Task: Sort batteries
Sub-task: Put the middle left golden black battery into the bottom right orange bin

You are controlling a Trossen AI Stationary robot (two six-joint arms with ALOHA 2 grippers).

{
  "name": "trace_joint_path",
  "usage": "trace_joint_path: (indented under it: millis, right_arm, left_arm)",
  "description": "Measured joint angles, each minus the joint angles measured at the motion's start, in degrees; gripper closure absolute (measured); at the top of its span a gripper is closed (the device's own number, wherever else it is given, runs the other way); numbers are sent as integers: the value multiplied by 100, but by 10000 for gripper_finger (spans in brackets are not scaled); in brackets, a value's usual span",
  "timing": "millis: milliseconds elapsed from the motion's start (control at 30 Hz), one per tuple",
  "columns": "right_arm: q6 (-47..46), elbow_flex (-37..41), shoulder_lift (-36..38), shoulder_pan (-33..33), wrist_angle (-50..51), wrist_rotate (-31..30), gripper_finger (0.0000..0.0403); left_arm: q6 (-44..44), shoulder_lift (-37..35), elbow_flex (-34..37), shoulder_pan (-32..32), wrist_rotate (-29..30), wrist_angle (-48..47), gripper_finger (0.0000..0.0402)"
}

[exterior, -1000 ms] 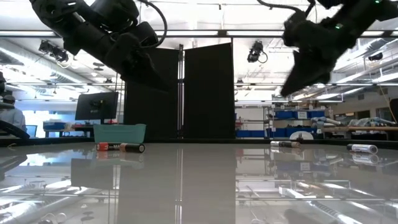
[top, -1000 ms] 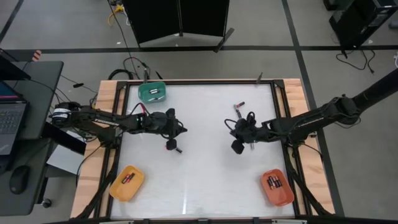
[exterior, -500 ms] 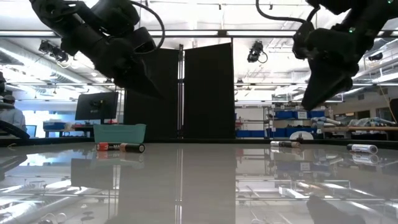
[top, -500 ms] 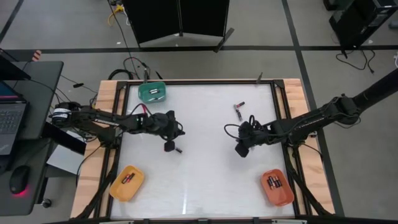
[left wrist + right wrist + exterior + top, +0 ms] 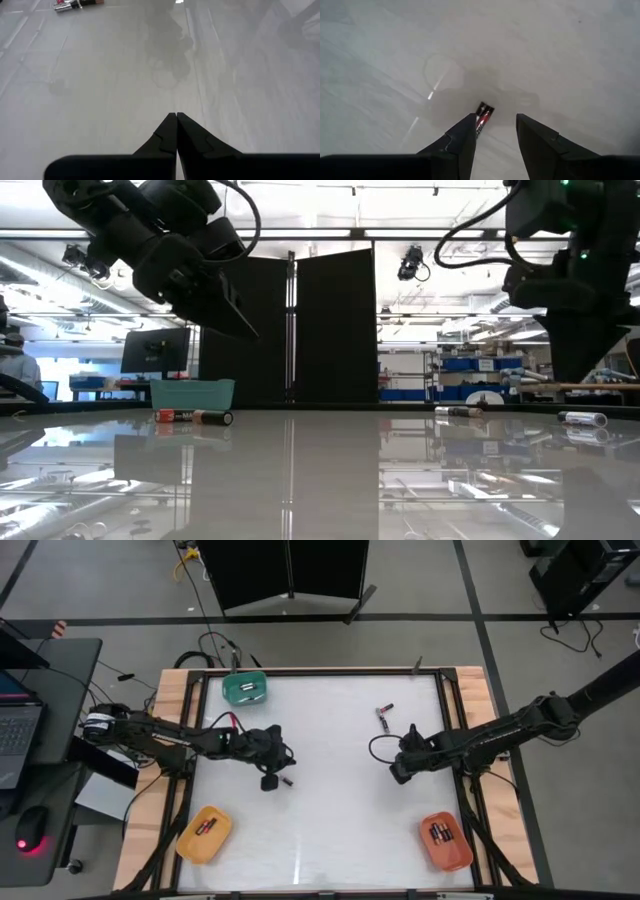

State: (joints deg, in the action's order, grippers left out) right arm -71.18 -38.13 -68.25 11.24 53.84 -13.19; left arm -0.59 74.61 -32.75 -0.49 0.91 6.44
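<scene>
My right gripper (image 5: 397, 775) hangs above the table's right half and is empty. My left gripper (image 5: 268, 783) is shut and empty (image 5: 176, 116), raised over the table's left half. A loose battery (image 5: 286, 781) lies flat on the table just to its right. Two more batteries (image 5: 383, 715) lie on the table toward the far edge. Sorted batteries rest in the yellow tray (image 5: 205, 833), the orange tray (image 5: 445, 840) and the green tray (image 5: 245, 689). My right gripper is part open, with nothing between its fingers.
The green tray sits at the far left corner, the yellow tray at the near left and the orange tray at the near right. The wooden frame (image 5: 170, 720) borders the white tabletop. Cables trail off the far left corner.
My right gripper has travelled toward the table's right edge, turning as it went, and has come down lower, empty. My left gripper has edged slightly toward the near edge, beside the loose battery, which has kept its place.
</scene>
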Motion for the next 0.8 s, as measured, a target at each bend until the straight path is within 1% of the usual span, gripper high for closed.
trace_joint_path:
  millis: [367, 533, 667, 800]
  right_arm:
    - [-81, 0, -4, -12, -219, 90, 253]
    - [-65, 0, -4, -14, -216, 88, 254]
    - [86, 0, -4, -14, -242, 86, 253]
    - [98, 0, -4, -14, -266, 86, 255]
  left_arm:
    - [125, 0, 0, 0, 15, -49, 389]
    - [577, 0, 0, -5, -85, -399, 389]
    - [599, 0, 0, -194, -81, -863, 384]
    - [348, 0, 0, -570, -80, -1123, 364]
